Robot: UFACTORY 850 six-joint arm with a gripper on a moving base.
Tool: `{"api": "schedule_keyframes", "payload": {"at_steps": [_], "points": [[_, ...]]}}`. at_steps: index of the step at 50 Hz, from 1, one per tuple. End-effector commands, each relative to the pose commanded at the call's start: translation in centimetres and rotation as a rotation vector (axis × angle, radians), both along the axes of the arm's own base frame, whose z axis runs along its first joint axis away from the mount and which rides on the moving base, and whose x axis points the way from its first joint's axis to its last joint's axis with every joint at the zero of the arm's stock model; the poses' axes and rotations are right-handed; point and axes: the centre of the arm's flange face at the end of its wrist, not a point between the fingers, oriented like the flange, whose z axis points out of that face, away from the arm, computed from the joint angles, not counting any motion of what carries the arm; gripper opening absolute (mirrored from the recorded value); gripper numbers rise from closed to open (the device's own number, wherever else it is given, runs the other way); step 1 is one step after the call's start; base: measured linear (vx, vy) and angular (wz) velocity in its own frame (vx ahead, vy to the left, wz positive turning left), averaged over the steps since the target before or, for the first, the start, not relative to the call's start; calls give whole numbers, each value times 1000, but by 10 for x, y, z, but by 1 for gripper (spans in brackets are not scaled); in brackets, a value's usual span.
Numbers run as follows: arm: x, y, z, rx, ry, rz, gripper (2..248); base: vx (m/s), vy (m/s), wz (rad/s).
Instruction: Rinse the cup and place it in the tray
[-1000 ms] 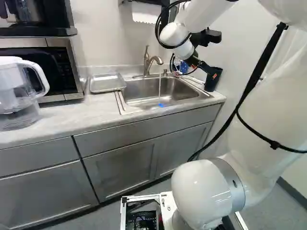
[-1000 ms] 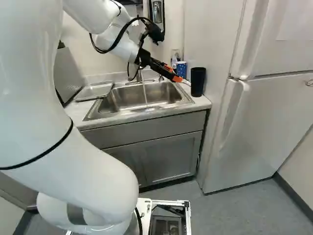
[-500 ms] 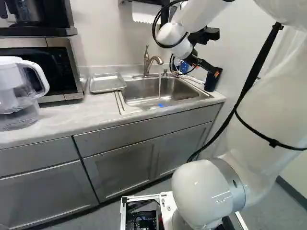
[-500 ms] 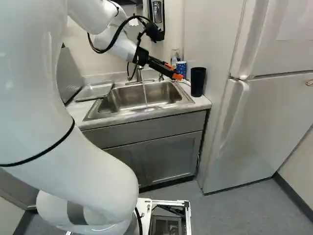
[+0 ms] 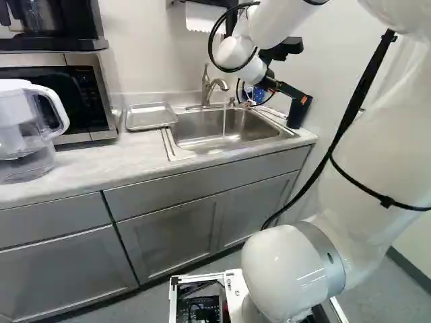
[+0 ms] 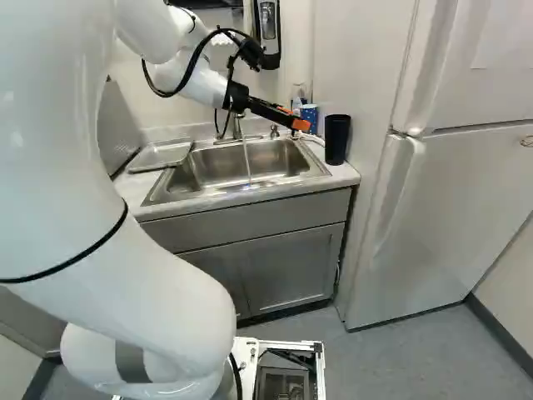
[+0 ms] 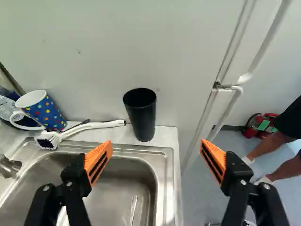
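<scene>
My gripper [image 6: 298, 122] hangs over the sink's far right corner in the right base view. In the wrist view the gripper [image 7: 156, 147] is open, its orange pads wide apart with nothing held. Ahead of the fingers, a tall black cup [image 7: 141, 115] stands upright on the counter's corner behind the sink rim. The right base view also shows this cup [image 6: 337, 138], right of the fingertips. Water [image 5: 224, 122] runs from the faucet [image 5: 214, 86] into the sink [image 5: 176, 145]. A metal tray [image 5: 149, 117] lies on the counter left of the sink.
A dotted blue mug [image 7: 49, 113] and a white brush [image 7: 89, 127] lie beside the cup along the wall. A fridge [image 6: 441, 183] stands right of the counter. Microwave [image 5: 91, 94] and water pitcher [image 5: 27, 131] stand left of the tray.
The gripper has turned and shifted slightly, its tips rising a little in the right base view and moving right in the left base view. A blue spot in the sink is gone.
</scene>
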Motion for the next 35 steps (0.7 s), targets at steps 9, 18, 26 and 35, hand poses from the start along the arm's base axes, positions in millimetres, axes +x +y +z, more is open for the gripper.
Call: {"api": "schedule_keyframes", "payload": {"at_steps": [9,18,26,35], "points": [[3,0,-11,-28,28,2,247,0,0,0],[6,-1,-22,-55,56,6,247,0,0,0],[12,-3,-32,-79,80,8,247,0,0,0],[17,-5,-43,-109,108,11,247,0,0,0]]}}
